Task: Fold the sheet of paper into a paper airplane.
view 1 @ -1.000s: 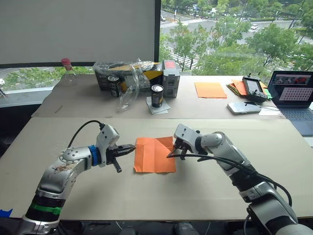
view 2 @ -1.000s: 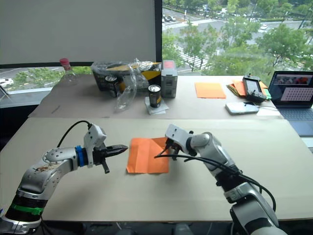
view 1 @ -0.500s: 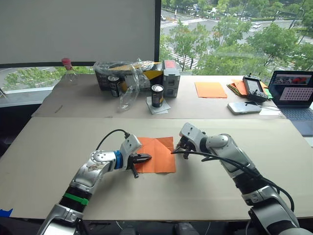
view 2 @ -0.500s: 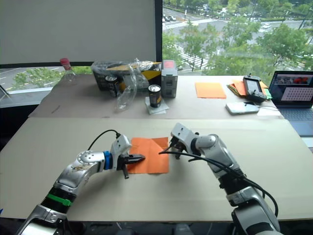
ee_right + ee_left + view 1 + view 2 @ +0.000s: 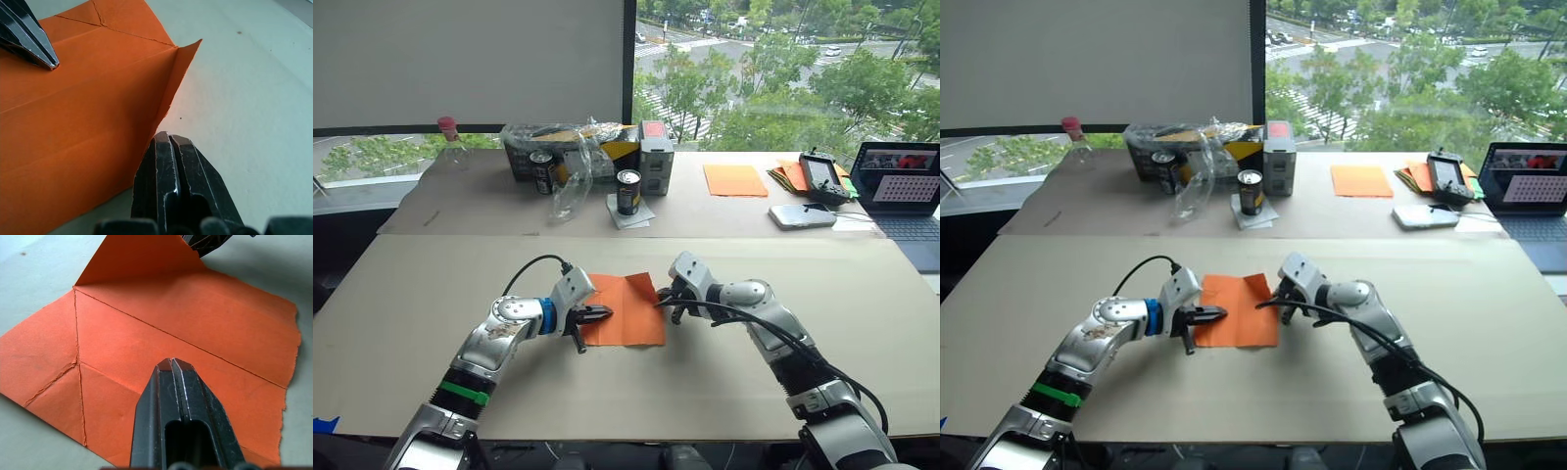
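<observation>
A: What has changed over the last second?

B: The left gripper point(image 5: 605, 314) has come in from beside the sheet of paper point(image 5: 625, 311) and now sits with its tips over the sheet's left part. The right gripper point(image 5: 664, 303) has stayed at the right edge, though its forearm has dropped lower toward the table point(image 5: 431, 284). The far right corner of the sheet now stands up as a raised flap.

A: And the jaws?

B: On the left they are pressed together, nothing between them, tip resting on or just above the paper. On the right they are also together, right at the sheet's edge under the lifted flap; I cannot tell whether any paper is pinched.

A: Where does the sheet lie, and how does it point?

B: On the near table, centre, between the two grippers. It is close to square, so no strong long axis; its edges run roughly square to the table's front. One long crease crosses it and shorter creases meet near the far left corner. The raised corner points up and away from the robot.

A: Counts, left to right?

B: One clear bottle with a red cap point(image 5: 446, 140), two dark cans point(image 5: 540, 169) and point(image 5: 627, 191), one crumpled clear wrap point(image 5: 570, 162), one paler orange sheet point(image 5: 734, 179), one stack of mixed papers point(image 5: 788, 173), one black handheld device point(image 5: 821, 175), one phone point(image 5: 801, 214), one laptop point(image 5: 904, 189). One creased orange sheet, two grippers.
</observation>
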